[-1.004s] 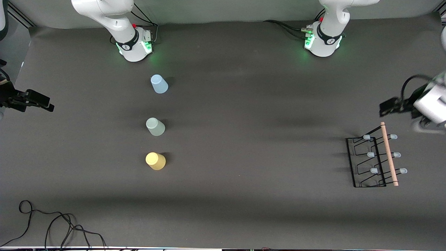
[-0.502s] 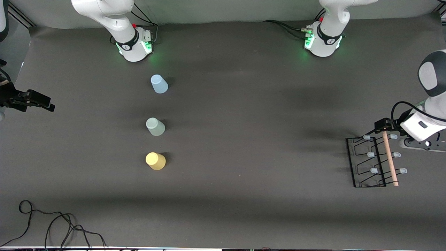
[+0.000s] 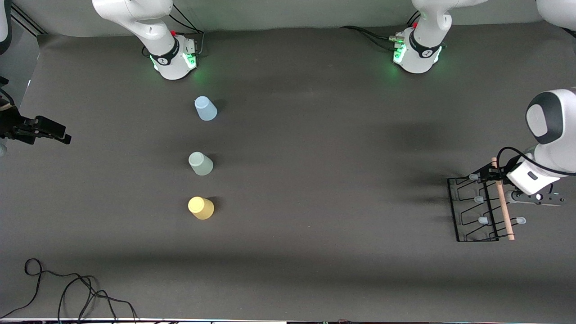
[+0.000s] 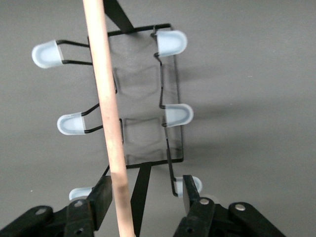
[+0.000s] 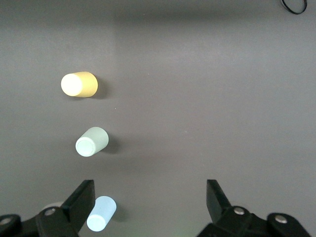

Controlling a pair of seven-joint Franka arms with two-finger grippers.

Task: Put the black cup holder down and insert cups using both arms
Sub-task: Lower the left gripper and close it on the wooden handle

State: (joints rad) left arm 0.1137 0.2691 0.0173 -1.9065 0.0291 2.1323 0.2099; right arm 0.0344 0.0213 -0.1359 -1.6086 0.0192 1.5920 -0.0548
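Black cup holder (image 3: 477, 209): it stands on the desk (image 3: 324, 180) at my left arm's end, well apart from the cups, with its rectangular wire base flat on the dark surface.
Handle: the light wooden rod (image 4: 109, 118) runs along the top of the holder; in my left wrist view it passes between my two fingers, close to one of them.
Prongs: pale translucent tips (image 4: 171, 42) stick out on both sides of the rod.
Left gripper (image 4: 145, 197): I hang over the end of the holder that is farther from the front camera, fingers spread apart on either side of the rod, grasping nothing that I can see. I cannot tell if one finger touches the rod.
Right gripper (image 5: 150, 200): released, fingers wide apart, holding nothing; it waits over the edge of the desk at my right arm's end.
Light blue cup (image 3: 205, 108): upside down on the desk, nearest to my right arm's base.
Pale green cup (image 3: 200, 163): upside down, between the other two in the same row.
Yellow cup (image 3: 200, 208): upside down, nearest of the three to the front camera.
Cable (image 3: 67, 288): a loose black cable lies coiled on the desk, near the front camera at my right arm's end.
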